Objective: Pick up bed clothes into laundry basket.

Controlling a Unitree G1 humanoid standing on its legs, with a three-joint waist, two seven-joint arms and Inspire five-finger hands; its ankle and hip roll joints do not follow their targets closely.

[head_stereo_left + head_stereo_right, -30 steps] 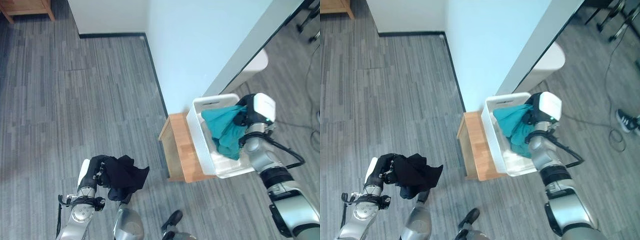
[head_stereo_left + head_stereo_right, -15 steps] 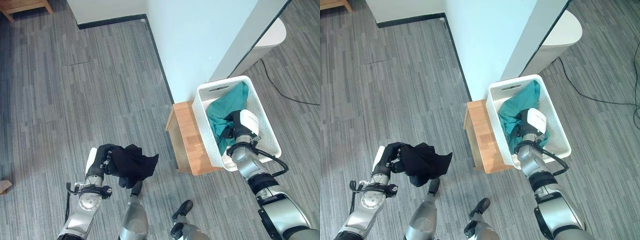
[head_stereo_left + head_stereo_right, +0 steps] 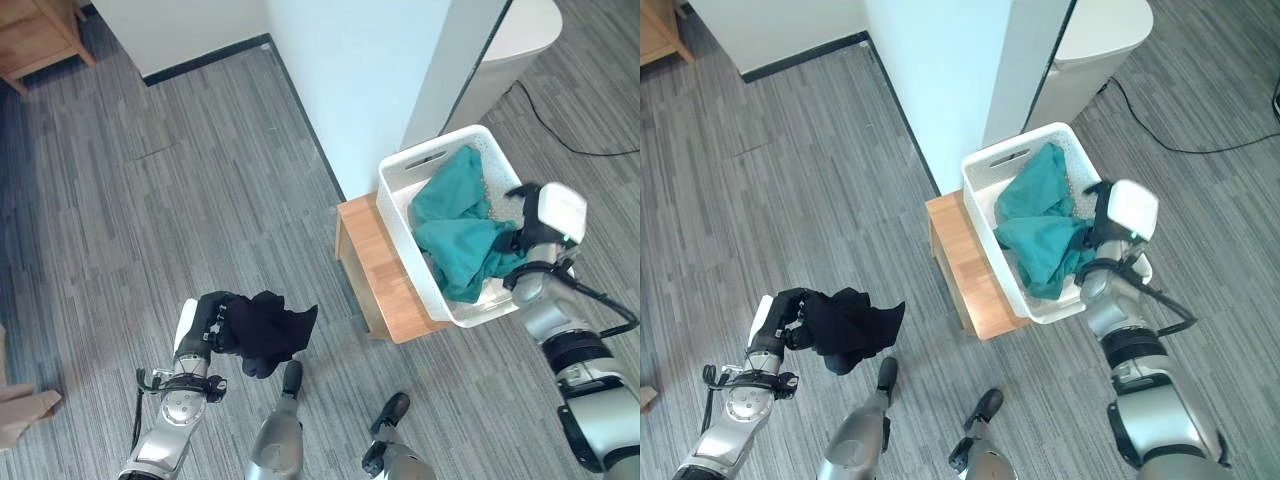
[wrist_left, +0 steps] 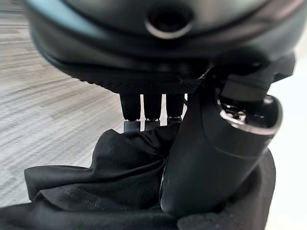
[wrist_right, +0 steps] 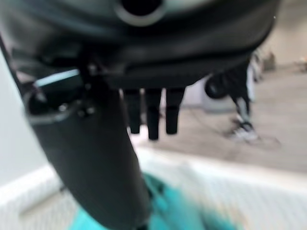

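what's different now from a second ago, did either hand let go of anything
The right hand has let go of the teal garment and moved to the white basket's right rim; half a second ago it reached down inside. The garment now lies in the basket. The camera also shifted. Unchanged: the left hand still grips the black garment, and the basket sits on the wooden stand.

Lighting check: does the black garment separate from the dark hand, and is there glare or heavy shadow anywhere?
Left eye view: even light, no glare; the black garment stands out against the grey floor but merges with the left hand. Left wrist view: its folds show under the curled fingers. Right eye view: teal cloth bright in the white basket.
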